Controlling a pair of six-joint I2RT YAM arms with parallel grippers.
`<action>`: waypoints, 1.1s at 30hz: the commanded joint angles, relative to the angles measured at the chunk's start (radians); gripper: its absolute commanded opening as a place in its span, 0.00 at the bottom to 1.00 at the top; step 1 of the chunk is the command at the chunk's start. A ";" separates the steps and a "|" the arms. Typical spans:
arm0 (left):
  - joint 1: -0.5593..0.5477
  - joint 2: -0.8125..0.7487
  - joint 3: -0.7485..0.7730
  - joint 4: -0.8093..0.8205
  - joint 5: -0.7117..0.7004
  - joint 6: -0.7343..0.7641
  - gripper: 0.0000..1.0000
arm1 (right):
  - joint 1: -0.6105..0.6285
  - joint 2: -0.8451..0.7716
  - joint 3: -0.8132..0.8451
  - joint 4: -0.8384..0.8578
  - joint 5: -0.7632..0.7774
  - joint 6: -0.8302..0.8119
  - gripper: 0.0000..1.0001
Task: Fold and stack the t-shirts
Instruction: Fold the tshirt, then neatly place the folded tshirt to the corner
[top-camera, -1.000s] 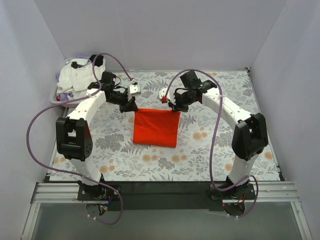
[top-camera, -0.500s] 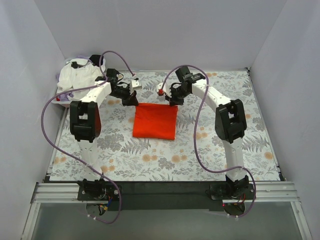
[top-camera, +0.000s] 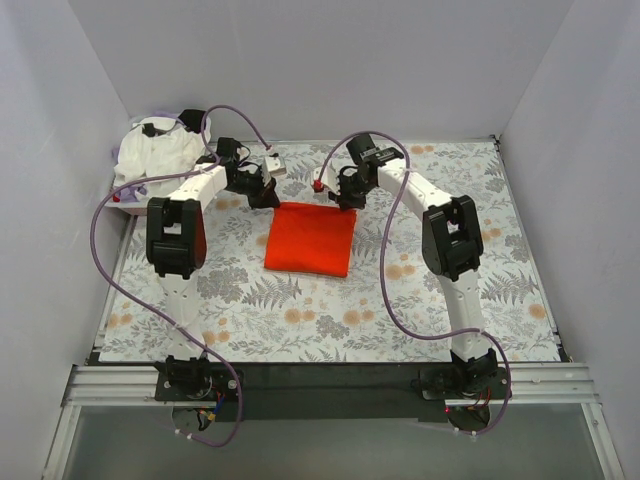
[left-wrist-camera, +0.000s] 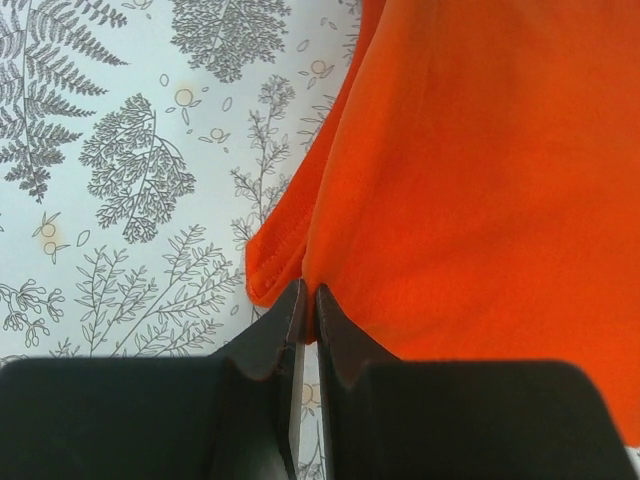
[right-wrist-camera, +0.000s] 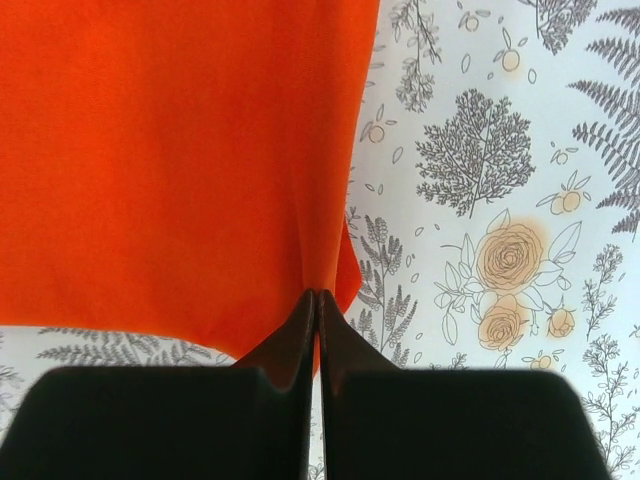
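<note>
Orange shirt (top-camera: 308, 238) lies folded into a compact rectangle mid-worktop, on the floral cloth (top-camera: 420, 300). Its far-left corner is pinched in the left tool (left-wrist-camera: 304, 300) and its far-right corner in the right tool (right-wrist-camera: 315, 305). Both wrist views show the jaws closed tight with orange fabric at the tips. Likely reason for the two-corner grip: it holds the far edge taut and level so the fold lands square. White shirts (top-camera: 155, 160) sit heaped at the far-left corner, well apart and unfolded. Judgement: the orange fold is nearly done, stacking not started.
</note>
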 joint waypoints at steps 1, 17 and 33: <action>-0.002 0.014 0.039 0.085 -0.022 -0.081 0.04 | -0.013 0.030 0.027 0.052 0.077 -0.008 0.01; -0.159 -0.276 -0.104 0.168 -0.416 -0.815 0.66 | -0.068 -0.280 -0.233 0.264 0.191 0.484 0.86; -0.430 -0.147 -0.145 0.152 -0.939 -1.206 0.85 | -0.156 -0.735 -0.675 0.264 0.213 0.567 0.98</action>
